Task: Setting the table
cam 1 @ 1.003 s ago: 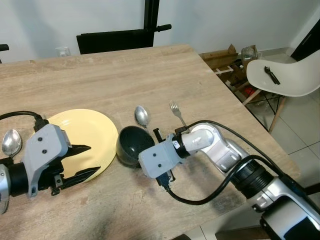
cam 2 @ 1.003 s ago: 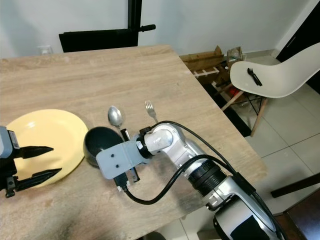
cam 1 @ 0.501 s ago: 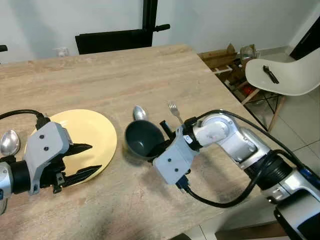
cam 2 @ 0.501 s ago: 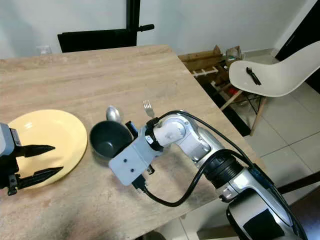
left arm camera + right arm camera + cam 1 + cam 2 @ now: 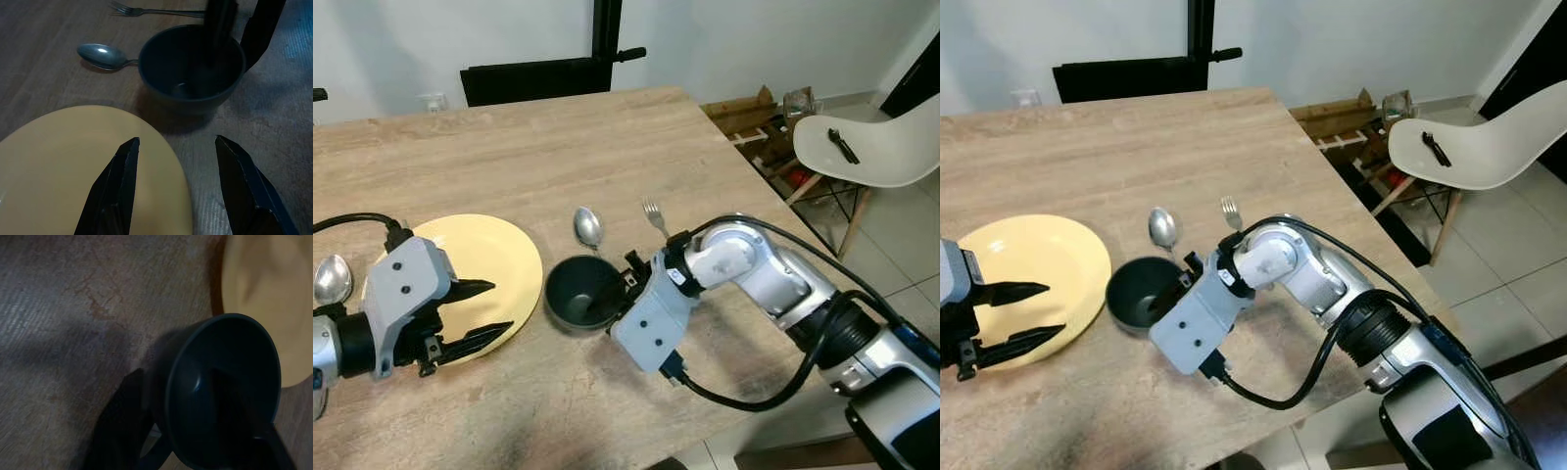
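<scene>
A dark bowl (image 5: 576,294) stands upright on the wooden table (image 5: 538,147), just right of the yellow plate (image 5: 489,257). My right gripper (image 5: 621,290) is open around the bowl's right rim, with one finger (image 5: 234,404) inside and the other (image 5: 124,421) outside. Low over the plate's near right edge, my left gripper (image 5: 501,307) is open, its fingertips pointing at the bowl (image 5: 193,68). Behind the bowl lie a spoon (image 5: 588,226) and a fork (image 5: 657,216).
A second spoon (image 5: 331,279) lies left of the plate, behind my left arm. A white chair (image 5: 871,147) stands off the table's right side and a black chair (image 5: 538,78) at the far edge. The table's right edge runs close behind my right arm.
Half a second ago the right gripper held the bowl tilted. The bowl now stands level beside the plate. The left gripper has stayed put.
</scene>
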Robot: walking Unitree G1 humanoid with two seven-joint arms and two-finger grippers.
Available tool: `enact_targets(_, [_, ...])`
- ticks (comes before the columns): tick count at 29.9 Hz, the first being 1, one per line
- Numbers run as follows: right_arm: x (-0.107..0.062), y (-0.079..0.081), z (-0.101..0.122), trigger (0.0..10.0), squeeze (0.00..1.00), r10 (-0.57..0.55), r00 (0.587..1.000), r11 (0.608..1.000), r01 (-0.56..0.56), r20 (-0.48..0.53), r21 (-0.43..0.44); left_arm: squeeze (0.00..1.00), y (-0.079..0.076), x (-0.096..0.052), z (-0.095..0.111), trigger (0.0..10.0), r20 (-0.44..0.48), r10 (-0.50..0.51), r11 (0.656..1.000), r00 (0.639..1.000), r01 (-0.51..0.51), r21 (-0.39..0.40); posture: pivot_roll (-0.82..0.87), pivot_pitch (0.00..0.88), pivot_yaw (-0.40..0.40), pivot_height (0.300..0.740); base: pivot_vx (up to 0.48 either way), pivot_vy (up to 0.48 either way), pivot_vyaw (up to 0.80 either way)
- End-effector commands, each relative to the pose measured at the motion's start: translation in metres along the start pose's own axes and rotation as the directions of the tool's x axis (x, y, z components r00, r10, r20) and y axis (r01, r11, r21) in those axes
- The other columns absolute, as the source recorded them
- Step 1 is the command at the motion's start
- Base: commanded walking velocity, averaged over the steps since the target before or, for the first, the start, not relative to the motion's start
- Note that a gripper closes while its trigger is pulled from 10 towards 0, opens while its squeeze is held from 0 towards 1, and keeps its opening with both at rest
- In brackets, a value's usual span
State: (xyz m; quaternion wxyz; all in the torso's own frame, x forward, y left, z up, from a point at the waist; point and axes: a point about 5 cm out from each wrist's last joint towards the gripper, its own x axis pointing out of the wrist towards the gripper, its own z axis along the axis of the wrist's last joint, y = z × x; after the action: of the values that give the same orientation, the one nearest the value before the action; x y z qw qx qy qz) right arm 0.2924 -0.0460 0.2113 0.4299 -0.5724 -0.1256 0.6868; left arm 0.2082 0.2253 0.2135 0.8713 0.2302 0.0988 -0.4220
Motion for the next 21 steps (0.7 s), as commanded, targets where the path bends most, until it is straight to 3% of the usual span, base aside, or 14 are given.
enact_targets(1, [-0.005, -0.005, -0.002, 10.0, 1.00, -0.050, 0.999, 0.999, 0.050, 0.000, 0.010, 0.00, -0.003, 0.003, 0.000, 10.0, 0.007, -0.018, 1.000, 1.000, 0.018, 0.006, -0.02, 0.029, -0.023, 0.740, 0.000, 0.000, 0.00])
enact_targets(7, [-0.010, -0.012, -0.002, 10.0, 0.95, -0.153, 0.988, 0.987, 0.152, 0.023, 0.048, 0.00, -0.003, 0.005, 0.000, 10.0, 0.012, -0.021, 1.000, 1.000, 0.021, 0.006, -0.03, 0.025, -0.020, 0.740, 0.000, 0.000, 0.00])
enact_targets(8, [-0.012, -0.015, -0.002, 10.0, 0.56, -0.193, 0.981, 0.980, 0.190, 0.034, 0.062, 0.00, -0.003, 0.005, 0.000, 10.0, 0.013, -0.022, 1.000, 1.000, 0.022, 0.005, -0.03, 0.025, -0.022, 0.740, 0.000, 0.000, 0.00])
enact_targets(9, [-0.017, -0.018, -0.001, 10.0, 0.00, -0.233, 0.971, 0.969, 0.228, 0.049, 0.097, 0.00, -0.004, 0.006, 0.000, 10.0, 0.014, -0.024, 1.000, 1.000, 0.024, 0.005, -0.03, 0.023, -0.024, 0.740, 0.000, 0.000, 0.00])
enact_targets(12, [-0.043, -0.033, 0.000, 10.0, 0.00, -0.386, 0.920, 0.907, 0.363, 0.074, 0.212, 0.00, -0.004, 0.007, -0.001, 10.0, 0.018, -0.024, 1.000, 1.000, 0.024, 0.003, -0.03, 0.019, -0.024, 0.740, 0.000, 0.000, 0.00])
enact_targets(14, [-0.058, -0.035, -0.002, 10.0, 0.00, -0.448, 0.891, 0.868, 0.414, 0.072, 0.275, 0.00, -0.003, 0.008, 0.000, 10.0, 0.023, -0.021, 1.000, 1.000, 0.021, 0.002, -0.03, 0.020, -0.022, 0.740, 0.000, 0.000, 0.00])
enact_targets(15, [-0.069, -0.030, -0.005, 10.0, 0.00, -0.495, 0.867, 0.827, 0.449, 0.059, 0.339, 0.00, -0.003, 0.009, 0.000, 10.0, 0.028, -0.021, 1.000, 0.999, 0.020, 0.001, -0.03, 0.018, -0.017, 0.740, 0.000, 0.000, 0.00])
enact_targets(16, [-0.069, -0.030, -0.005, 10.0, 0.00, -0.495, 0.867, 0.827, 0.449, 0.059, 0.339, 0.00, -0.003, 0.009, 0.000, 10.0, 0.028, -0.021, 1.000, 0.999, 0.020, 0.001, -0.03, 0.018, -0.017, 0.740, 0.000, 0.000, 0.00])
enact_targets(18, [-0.079, -0.016, -0.010, 10.0, 0.00, -0.528, 0.849, 0.783, 0.478, 0.018, 0.399, 0.00, -0.002, 0.009, 0.000, 10.0, 0.031, -0.020, 1.000, 0.999, 0.020, 0.001, -0.03, 0.018, -0.014, 0.740, 0.000, 0.000, 0.00])
enact_targets(21, [-0.084, -0.004, -0.014, 10.0, 0.00, -0.546, 0.838, 0.751, 0.502, -0.024, 0.428, 0.00, -0.001, 0.010, 0.000, 10.0, 0.033, -0.019, 1.000, 0.999, 0.019, 0.001, -0.04, 0.019, -0.009, 0.740, 0.000, 0.000, 0.00])
